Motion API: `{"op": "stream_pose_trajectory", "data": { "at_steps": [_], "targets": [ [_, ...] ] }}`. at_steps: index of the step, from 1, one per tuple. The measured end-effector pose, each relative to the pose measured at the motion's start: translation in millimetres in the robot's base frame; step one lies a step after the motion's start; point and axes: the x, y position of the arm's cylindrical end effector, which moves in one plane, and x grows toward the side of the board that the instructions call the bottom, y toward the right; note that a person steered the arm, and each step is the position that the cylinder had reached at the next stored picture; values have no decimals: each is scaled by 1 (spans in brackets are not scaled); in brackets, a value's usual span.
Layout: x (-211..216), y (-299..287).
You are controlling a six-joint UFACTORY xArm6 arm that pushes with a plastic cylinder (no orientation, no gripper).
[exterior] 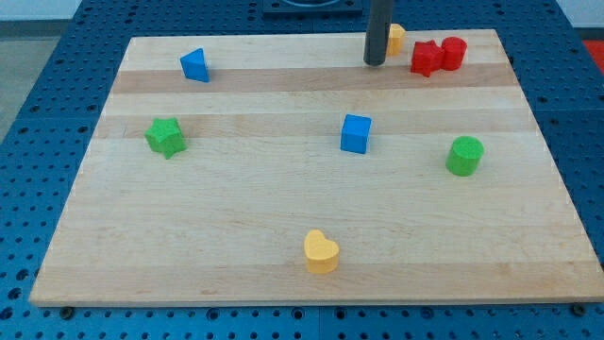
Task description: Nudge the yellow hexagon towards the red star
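- Pale wooden bench [283,217] lies on a blue perforated surface [57,57], and every block rests on the bench.
- Green star-shaped block [165,137] sits near the view's left edge of the bench, at mid height.
- Blue block of roughly triangular shape [194,64] stands towards the view's top left, well apart from the green star.
- Yellow heart-shaped block [321,252] lies near the view's bottom edge, about centre.
- Blue cube [356,133] sits in the middle of the bench, well apart from its neighbours.
- My tip [375,63] — the lower end of the straight dark rod, a plain tool with nothing that opens or closes — rests on the bench near the view's top edge.
- Yellow hexagon block [395,38] shows just beside the rod on the view's right, partly hidden behind it; contact cannot be told.
- Red star-shaped block [426,59] lies near the hexagon, on its right and slightly lower.
- Red cylinder block [454,52] touches the red star's right side.
- Green cylinder block [464,155] stands alone — far right, at mid height.
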Motion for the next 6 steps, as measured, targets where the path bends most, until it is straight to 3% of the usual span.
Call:
{"op": "stream_pose_trajectory", "data": {
  "at_steps": [1, 2, 3, 6],
  "targets": [
    [0, 0],
    [-16, -41],
    [-51, -61],
    [-64, -19]
  ]
}}
